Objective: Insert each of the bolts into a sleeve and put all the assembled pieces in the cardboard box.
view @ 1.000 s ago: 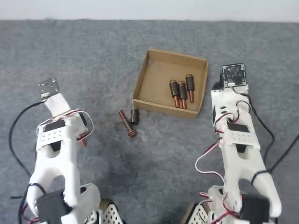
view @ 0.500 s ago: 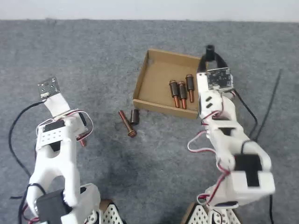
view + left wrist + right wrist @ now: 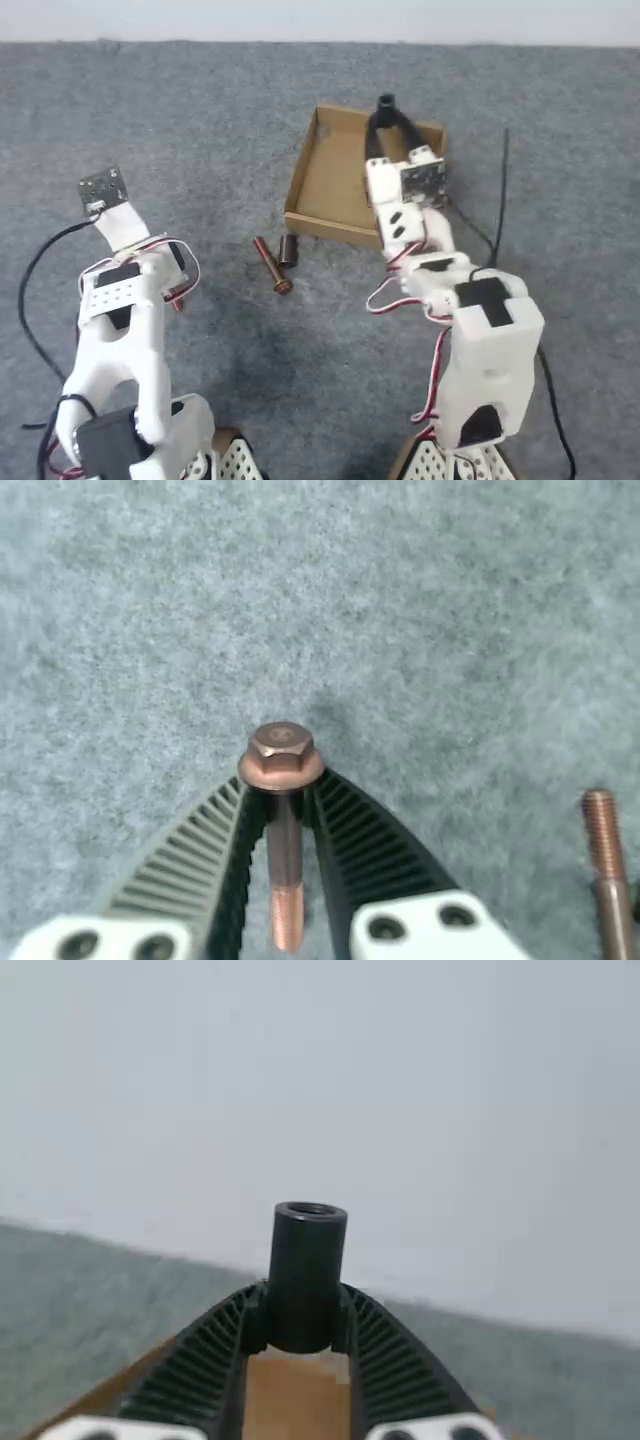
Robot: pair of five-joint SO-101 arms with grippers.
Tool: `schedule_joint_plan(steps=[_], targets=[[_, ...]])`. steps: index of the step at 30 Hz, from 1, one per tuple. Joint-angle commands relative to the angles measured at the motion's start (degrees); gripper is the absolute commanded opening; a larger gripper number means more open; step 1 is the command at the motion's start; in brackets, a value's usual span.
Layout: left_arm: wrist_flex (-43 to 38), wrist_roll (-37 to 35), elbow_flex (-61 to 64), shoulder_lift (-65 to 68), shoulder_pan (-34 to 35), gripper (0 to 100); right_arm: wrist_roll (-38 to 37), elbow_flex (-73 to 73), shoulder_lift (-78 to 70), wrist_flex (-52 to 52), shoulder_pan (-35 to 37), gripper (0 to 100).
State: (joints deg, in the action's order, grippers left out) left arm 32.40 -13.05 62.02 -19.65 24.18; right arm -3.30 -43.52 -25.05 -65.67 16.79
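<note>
Right gripper grips a sleeve above the cardboard box; left gripper, well away from it, grips a bolt. Best to align axes before inserting.

A: We see our right gripper clamped on a black sleeve, with ribbed fingers pressing on either side of its base.
B: And we're looking at its open, threaded end, pointing away from the gripper.
A: Between the fingers we glimpse the cardboard box. Beyond it we have grey carpet and a pale wall.
</note>
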Motion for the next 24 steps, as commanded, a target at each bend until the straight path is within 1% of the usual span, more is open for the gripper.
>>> schedule_joint_plan(steps=[1,3,9,15,20,24], targets=[[-1.85,1.05,-0.84,-3.08,-0.18,1,4.04,-4.13,5.32,-1.54,2.33,0.6],[-1.85,1.05,-0.84,-3.08,-0.18,1,5.63,-8.26,7.60,-2.24,3.74,0.6],[-1.85,1.05,-0.84,-3.08,-0.18,1,8.35,-20.48,12.53,-9.80,8.22,0.6],[-1.85,1.05,-0.84,-3.08,-0.18,1,8.09,-29.71,13.58,-17.01,10.51,0.6],[-1.85,1.05,-0.75,-3.08,-0.18,1,4.40,-38.42,13.32,-24.04,10.51,0.6],[-1.85,1.05,-0.75,-3.08,-0.18,1,4.40,-45.19,13.23,-29.58,10.51,0.6]])
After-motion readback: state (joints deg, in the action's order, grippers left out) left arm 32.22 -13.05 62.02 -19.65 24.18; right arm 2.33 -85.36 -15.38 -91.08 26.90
